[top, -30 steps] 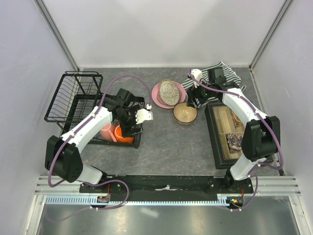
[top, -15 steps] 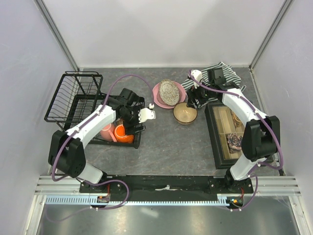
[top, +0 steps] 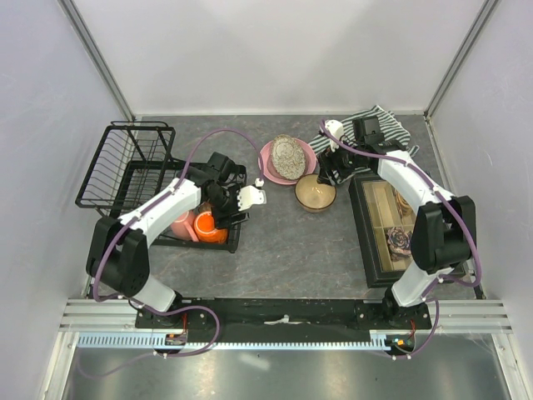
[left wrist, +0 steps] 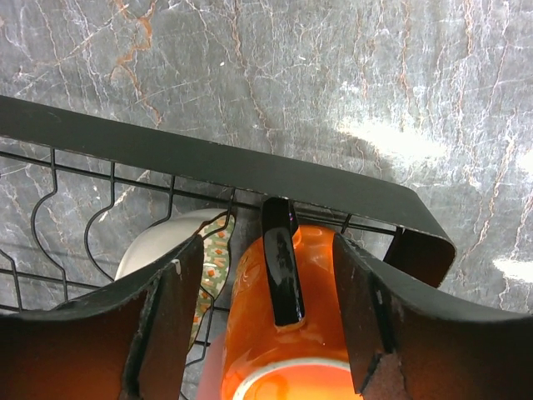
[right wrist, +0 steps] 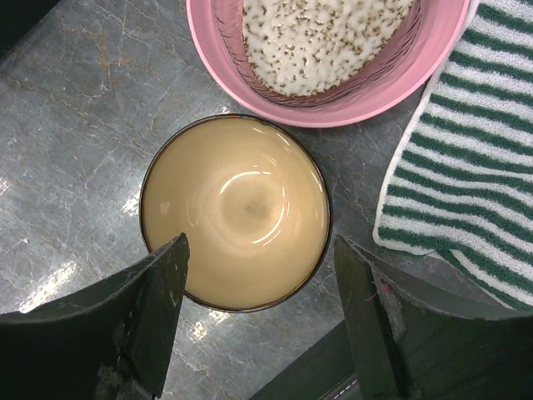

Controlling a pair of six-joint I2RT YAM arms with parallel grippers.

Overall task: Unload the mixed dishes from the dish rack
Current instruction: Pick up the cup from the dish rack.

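The black wire dish rack point(top: 125, 167) stands at the left; its rim point(left wrist: 208, 158) crosses the left wrist view. In its near corner stands an orange mug point(top: 206, 227) point(left wrist: 321, 333) with a black handle, beside a pink mug point(top: 179, 225) and a small floral bowl point(left wrist: 212, 250). My left gripper point(top: 220, 217) point(left wrist: 266, 250) is open, one finger on each side of the orange mug, a small gap showing at the left finger. My right gripper point(top: 329, 177) point(right wrist: 260, 246) hangs open over the tan-brown bowl point(top: 315, 193) point(right wrist: 236, 212) on the table. The pink plate point(top: 268, 162) point(right wrist: 333, 104) carries the patterned oval dish point(top: 287, 156) point(right wrist: 325, 42).
A green-and-white striped towel point(top: 379, 125) point(right wrist: 466, 167) lies at the back right. A dark compartmented box point(top: 387, 225) of trinkets sits along the right side, close to the tan-brown bowl. Grey walls enclose the table on three sides.
My left gripper has moved in over the orange mug and its jaws have narrowed toward it. The right arm has not moved.
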